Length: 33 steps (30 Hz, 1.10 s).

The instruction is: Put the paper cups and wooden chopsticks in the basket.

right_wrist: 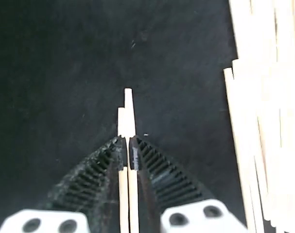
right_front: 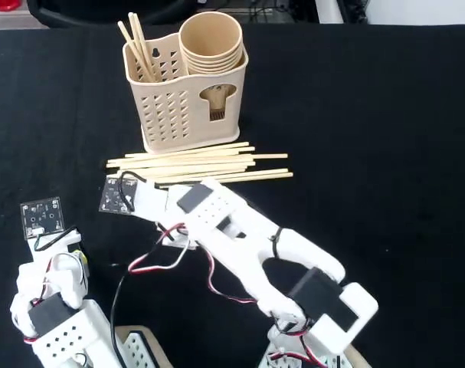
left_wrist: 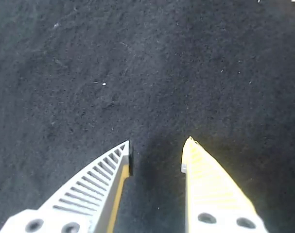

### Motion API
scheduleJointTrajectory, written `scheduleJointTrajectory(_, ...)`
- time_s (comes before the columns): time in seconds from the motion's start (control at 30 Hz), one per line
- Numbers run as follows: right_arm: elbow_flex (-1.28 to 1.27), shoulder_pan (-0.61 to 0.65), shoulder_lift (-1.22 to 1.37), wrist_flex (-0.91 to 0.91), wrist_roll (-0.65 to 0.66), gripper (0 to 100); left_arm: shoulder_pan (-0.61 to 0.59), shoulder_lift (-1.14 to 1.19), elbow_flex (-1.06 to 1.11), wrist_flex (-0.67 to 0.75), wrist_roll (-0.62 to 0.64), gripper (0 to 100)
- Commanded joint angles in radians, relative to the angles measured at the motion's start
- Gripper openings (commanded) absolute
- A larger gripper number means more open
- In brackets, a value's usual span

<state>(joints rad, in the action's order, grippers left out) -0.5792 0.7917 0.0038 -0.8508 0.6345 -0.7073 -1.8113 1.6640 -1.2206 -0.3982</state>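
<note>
Fingers [right_wrist: 154,164] of the right gripper [right_wrist: 127,143], we see, are clamped tight on two wooden chopsticks [right_wrist: 129,111] beside the chopstick pile [right_front: 201,165] lying just in front of the basket [right_front: 178,115] that holds the paper cups [right_front: 217,60], while the left gripper [left_wrist: 157,145], at near left, is spread apart and empty.

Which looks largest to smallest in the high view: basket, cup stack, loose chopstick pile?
1. basket
2. loose chopstick pile, wider than the basket but thin
3. cup stack, judged by its visible part

Left end effector [left_wrist: 157,155], fingers parted, above black table [left_wrist: 137,63].
</note>
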Motion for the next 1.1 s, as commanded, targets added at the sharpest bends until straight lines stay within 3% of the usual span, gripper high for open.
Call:
scheduleJointTrajectory(0.0,-0.002,0.009,-0.031,0.035,0.009,1.5,-0.008,-0.003,-0.048,0.012,-0.002,18)
scheduleJointTrajectory(0.1,0.005,0.012,0.016,0.038,0.008,5.3,-0.008,-0.003,-0.048,0.012,-0.002,18)
scheduleJointTrajectory(0.27,0.073,0.012,0.108,0.002,0.009,30.4,-0.008,-0.003,-0.048,0.012,-0.002,18)
scheduleJointTrajectory(0.33,0.111,0.014,0.147,-0.034,0.006,33.4,-0.008,-0.003,-0.048,0.012,-0.002,18)
scheduleJointTrajectory(0.77,0.266,0.011,0.308,-0.144,0.005,1.1,-0.008,-0.003,-0.048,0.012,-0.002,18)
scheduleJointTrajectory(1.07,0.266,0.009,0.305,-0.15,0.009,1.1,-0.008,-0.003,-0.048,0.012,-0.002,18)
